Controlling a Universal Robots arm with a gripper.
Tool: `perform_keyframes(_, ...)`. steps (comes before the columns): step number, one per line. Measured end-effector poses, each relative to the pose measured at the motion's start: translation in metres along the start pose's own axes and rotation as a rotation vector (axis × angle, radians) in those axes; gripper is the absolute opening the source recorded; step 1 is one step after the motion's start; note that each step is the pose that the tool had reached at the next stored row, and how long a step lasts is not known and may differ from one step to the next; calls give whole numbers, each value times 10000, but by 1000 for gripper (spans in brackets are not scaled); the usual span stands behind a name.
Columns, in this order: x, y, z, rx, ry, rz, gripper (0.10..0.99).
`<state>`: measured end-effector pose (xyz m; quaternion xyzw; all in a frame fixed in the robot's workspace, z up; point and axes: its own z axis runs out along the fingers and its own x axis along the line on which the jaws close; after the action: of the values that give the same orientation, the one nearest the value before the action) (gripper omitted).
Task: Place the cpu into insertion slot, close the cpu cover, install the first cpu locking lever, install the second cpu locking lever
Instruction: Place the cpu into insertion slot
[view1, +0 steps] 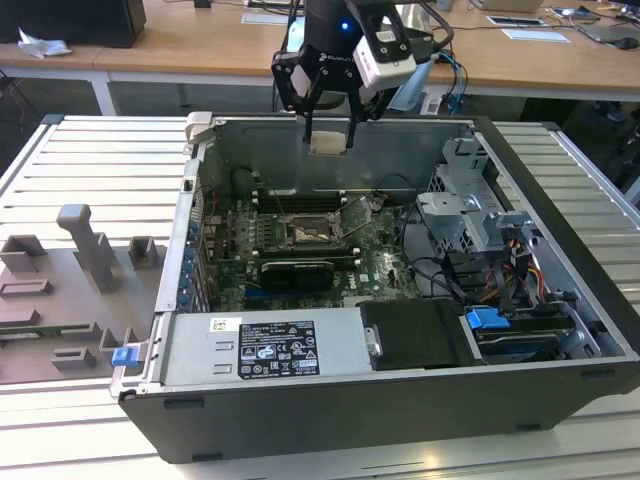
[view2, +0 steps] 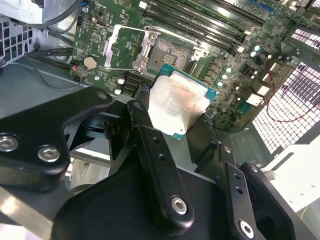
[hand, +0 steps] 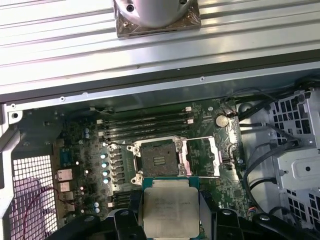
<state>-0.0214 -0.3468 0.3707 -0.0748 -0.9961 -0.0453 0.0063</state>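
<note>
1. Wooden desks stand behind the ribbed metal table (view1: 90, 160) that carries the open computer case (view1: 560, 200).
2. I see my arm pointing straight down over the case, its claw (view1: 329, 138) high above the socket (view1: 305, 232), well clear of it.
3. Black fingers (view2: 145, 125) clamp the chip (view2: 177, 102) by two opposite edges. The chip is flat and square, dull silver on a green border.
4. Beneath, the socket is a dark square recess with a thin metal rim. Its silver cover plate (hand: 202, 156) is swung open just beside the socket.
</note>
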Motion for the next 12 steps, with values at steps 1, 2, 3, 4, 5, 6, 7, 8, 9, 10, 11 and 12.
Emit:
perform_keyframes(1,0,0,0,0,-2,24,537)
perform_keyframes(2,0,0,0,-1,-4,49,537)
perform_keyframes(3,0,0,0,-1,-6,74,537)
perform_keyframes(4,0,0,0,-1,-9,101,537)
perform_keyframes(5,0,0,1,-2,-11,124,537)
perform_keyframes(6,0,0,1,-3,-15,171,537)
perform_keyframes(7,0,0,1,-4,-17,193,537)
perform_keyframes(8,0,0,1,-4,-20,220,537)
perform_keyframes(9,0,0,1,-4,-22,252,537)
perform_keyframes(10,0,0,1,-5,-24,273,537)
perform_keyframes(11,0,0,2,-6,-29,324,537)
perform_keyframes(12,0,0,2,-6,-31,349,537)
